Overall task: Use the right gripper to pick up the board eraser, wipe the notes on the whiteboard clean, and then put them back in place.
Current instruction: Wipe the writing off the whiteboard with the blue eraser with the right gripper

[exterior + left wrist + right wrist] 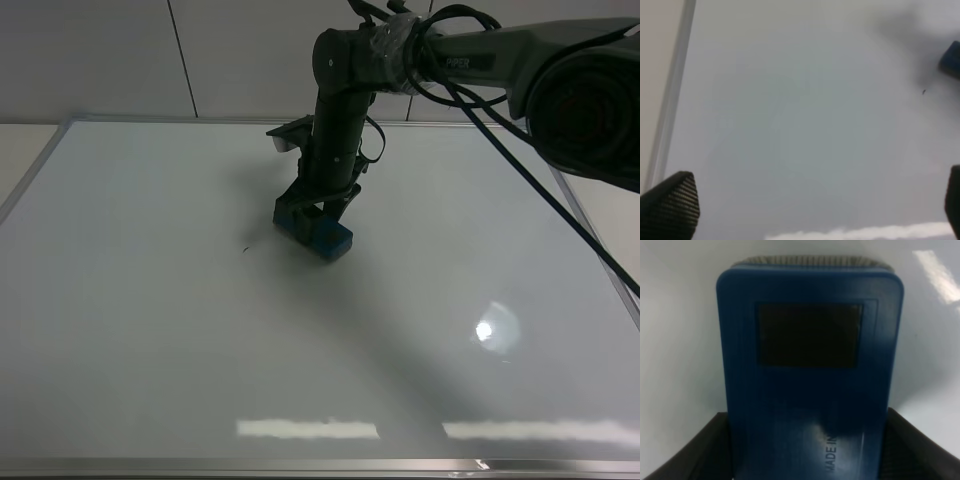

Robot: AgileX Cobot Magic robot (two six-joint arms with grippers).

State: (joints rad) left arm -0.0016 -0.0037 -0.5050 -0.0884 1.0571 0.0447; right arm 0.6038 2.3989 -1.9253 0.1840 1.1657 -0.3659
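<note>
one small dark fleck of the notes (247, 247) on the whiteboard (150, 330), just beside the board eraser (316, 232) but apart from it, on the left arm's side. board eraser down near the middle of the whiteboard, toward its far edge, clamped across its long sides in the jaws of the right gripper (322, 208). flat on the board or tipped on an edge: cannot tell.

likely trouble from here:
- missing the fleck altogether, so small and off to one side of the pad; calls for a stroke aimed squarely over it.
- riding on an edge of the eraser rather than the flat pad, and so smearing instead of clearing.
- pressing too hard on the glossy surface and twisting the block in the jaws, held only by its flanks.
- lifting away and setting the eraser down with ink showing.

from the high camera: whole layout, arm posture, fleck and eraser together. from the right wrist: only the eraser's blue back, one dark patch, a strip of pad at the far end, jaws snug on both flanks; no fleck anywhere, so no help for aiming. from the left wrist: fleck and a blue corner of the eraser close together, plus the silver frame (671, 90); left gripper (812, 202) over bare board, jaws wide, gripping nothing.
</note>
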